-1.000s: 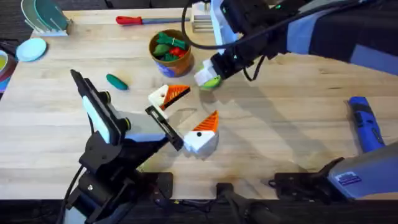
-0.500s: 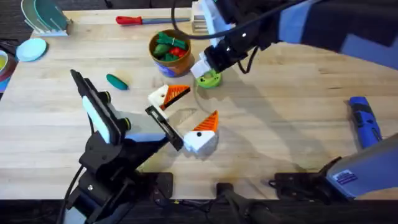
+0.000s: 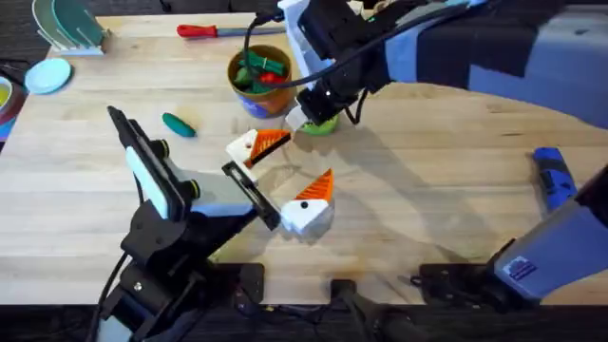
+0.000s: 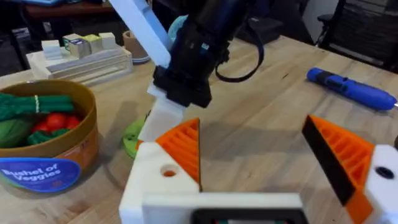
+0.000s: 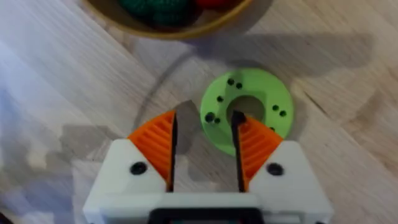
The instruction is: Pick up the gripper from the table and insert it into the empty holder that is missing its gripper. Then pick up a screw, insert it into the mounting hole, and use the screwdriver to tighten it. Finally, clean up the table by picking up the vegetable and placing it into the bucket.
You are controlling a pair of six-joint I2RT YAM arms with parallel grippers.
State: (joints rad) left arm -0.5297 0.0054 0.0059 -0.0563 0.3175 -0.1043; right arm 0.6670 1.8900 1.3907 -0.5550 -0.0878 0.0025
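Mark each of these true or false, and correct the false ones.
1. The right gripper is over the lime-green ring disc, its fingers open. True.
2. The blue screwdriver is held by a gripper. False: it lies on the table at the right, with nothing gripping it.
3. The dark green vegetable lies on the table, outside the bucket. True.
4. The bucket is empty. False: green and red toy vegetables fill it.
5. The red-handled tool lies near the table's far edge. True.
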